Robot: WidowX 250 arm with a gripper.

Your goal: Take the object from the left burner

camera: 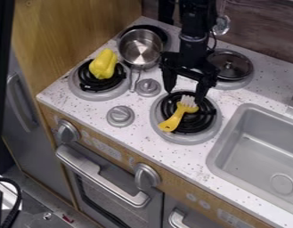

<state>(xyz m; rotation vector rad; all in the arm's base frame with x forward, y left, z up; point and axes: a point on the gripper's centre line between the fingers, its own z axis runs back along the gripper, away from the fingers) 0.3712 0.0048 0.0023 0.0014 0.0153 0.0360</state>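
Near the left corner of the counter (136,133), the yellow pepper (103,65) lay on the left burner (82,92), its bulk resting on the dark coils as if set there to cook, with the metal pot (139,50) just behind. The pincer (184,95) hung spread above the right burner (177,139), nearer the sink (255,147), where the yellow brush (175,117) lay across the coils. Such a spread suited grasping, but taking the pepper probably called for a sideways move toward the counter's left edge, clear of the brush.
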